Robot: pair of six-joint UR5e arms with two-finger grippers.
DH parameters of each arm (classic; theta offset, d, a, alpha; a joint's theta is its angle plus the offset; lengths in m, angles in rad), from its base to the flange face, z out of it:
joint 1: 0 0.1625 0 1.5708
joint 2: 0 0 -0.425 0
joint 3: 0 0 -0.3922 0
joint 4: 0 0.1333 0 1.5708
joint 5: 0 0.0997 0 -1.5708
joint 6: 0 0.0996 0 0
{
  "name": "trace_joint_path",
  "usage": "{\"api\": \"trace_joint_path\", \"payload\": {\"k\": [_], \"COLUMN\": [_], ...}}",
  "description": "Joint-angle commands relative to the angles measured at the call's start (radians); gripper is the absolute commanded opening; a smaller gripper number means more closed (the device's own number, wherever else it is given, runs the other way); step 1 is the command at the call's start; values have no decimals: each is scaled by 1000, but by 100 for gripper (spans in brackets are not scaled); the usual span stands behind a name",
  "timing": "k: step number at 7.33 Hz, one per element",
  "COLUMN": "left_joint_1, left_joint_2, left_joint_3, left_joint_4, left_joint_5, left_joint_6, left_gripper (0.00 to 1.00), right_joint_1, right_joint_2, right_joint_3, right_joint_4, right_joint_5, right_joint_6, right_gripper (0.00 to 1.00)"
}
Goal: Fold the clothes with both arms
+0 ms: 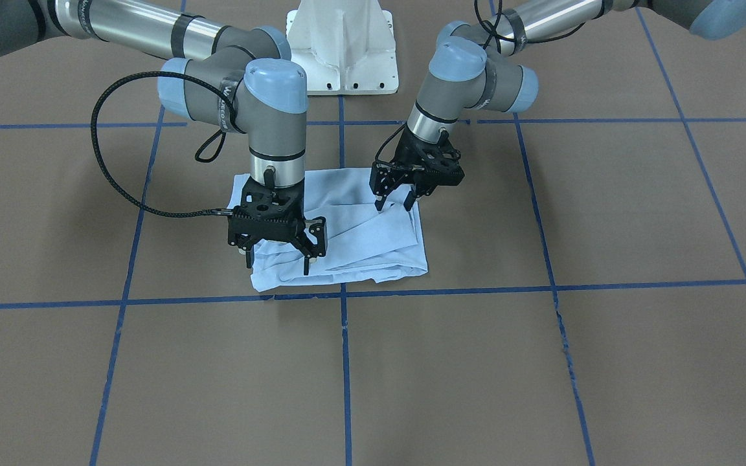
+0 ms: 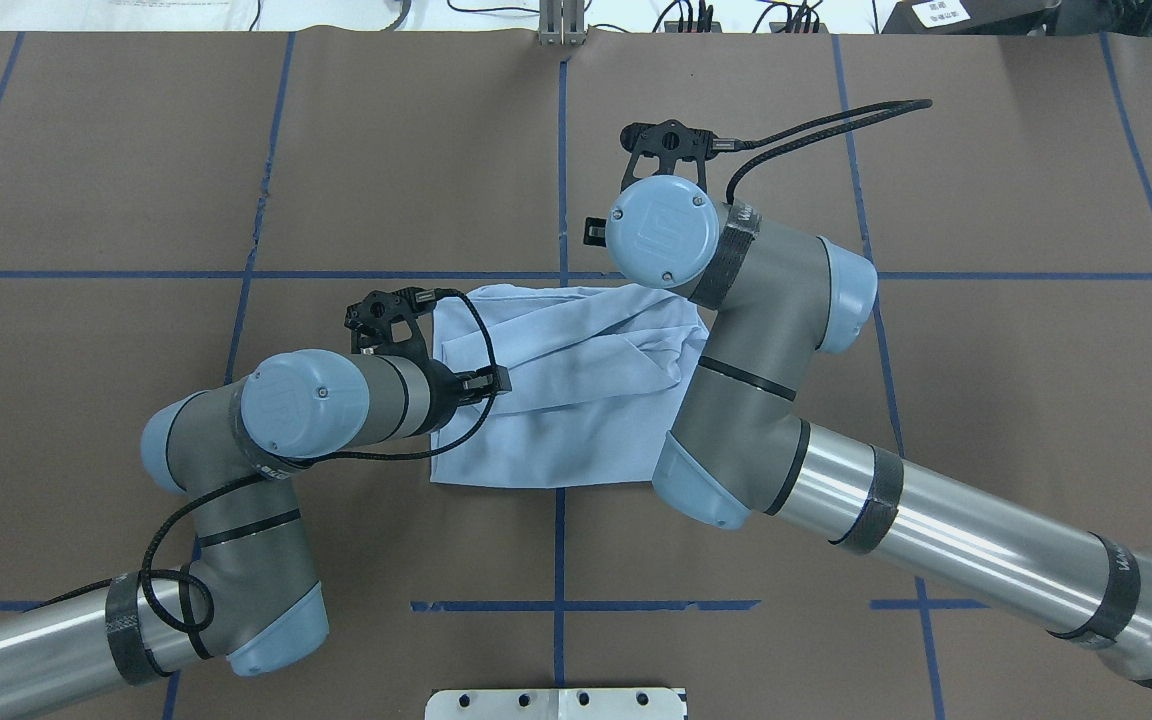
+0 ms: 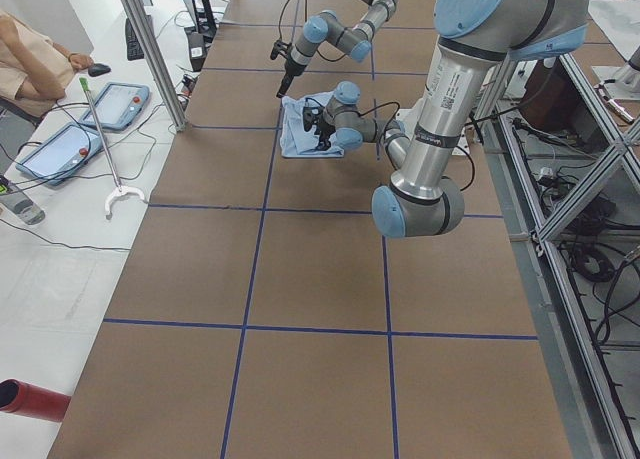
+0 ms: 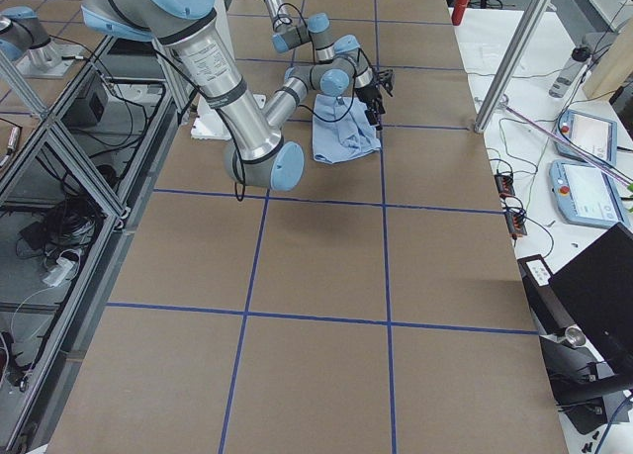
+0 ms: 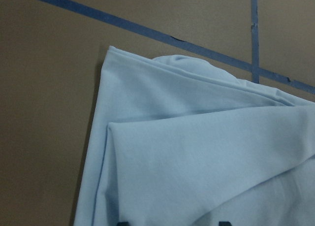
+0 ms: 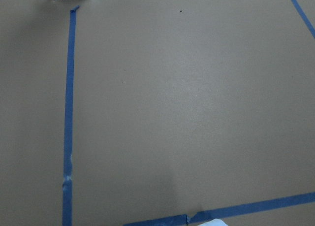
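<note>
The clothes are one light blue T-shirt [image 1: 360, 233], folded into a rough rectangle on the brown table; its print and collar are hidden. It also shows in the overhead view [image 2: 556, 400] and fills about half of the left wrist view [image 5: 197, 162]. My left gripper [image 1: 394, 206] points down over the shirt's edge on the robot's left, jaws open, nothing between them. My right gripper [image 1: 278, 265] hangs over the shirt's far corner on the robot's right, fingers spread wide and empty. Overhead, the right wrist [image 2: 661, 230] hides its fingers. The right wrist view shows mostly table, with a sliver of shirt at the bottom edge.
Blue tape lines [image 1: 344, 362] divide the brown table into squares. The white pedestal base [image 1: 342, 52] stands behind the shirt. Beside the table are tablets [image 3: 60, 149], a person's arm [image 3: 30, 64], a metal post [image 3: 150, 49] and a red cylinder [image 3: 30, 399].
</note>
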Motion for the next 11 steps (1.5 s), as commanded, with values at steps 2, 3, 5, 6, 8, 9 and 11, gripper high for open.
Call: {"api": "trace_joint_path", "payload": {"k": [2,3,5,6,8,9,11], "left_joint_1": [0,0,-6,-23,-112,-144,-173], "left_joint_2": [3,3,3,-3,-18,-46,-165], "left_joint_3": [4,-2,-13,-11,-7,16,171], "left_joint_4": [-1,-1,3,31,80,100,111], "left_joint_5": [2,2,3,2,-14,-17,-17], "left_joint_6": [3,3,11,15,73,80,81], "left_gripper": [18,8,0,0,0,0,0], "right_joint_1": [0,0,0,0,0,0,0], "right_joint_2": [-2,-2,-2,-4,-4,-5,-5], "right_joint_3": [1,1,1,1,1,1,1], "right_joint_4": [0,0,0,0,0,0,2], "right_joint_5": [0,-2,-2,-2,-2,-2,-2], "right_joint_6": [0,0,0,0,0,0,0], "right_gripper": [100,100,100,100,100,100,100]}}
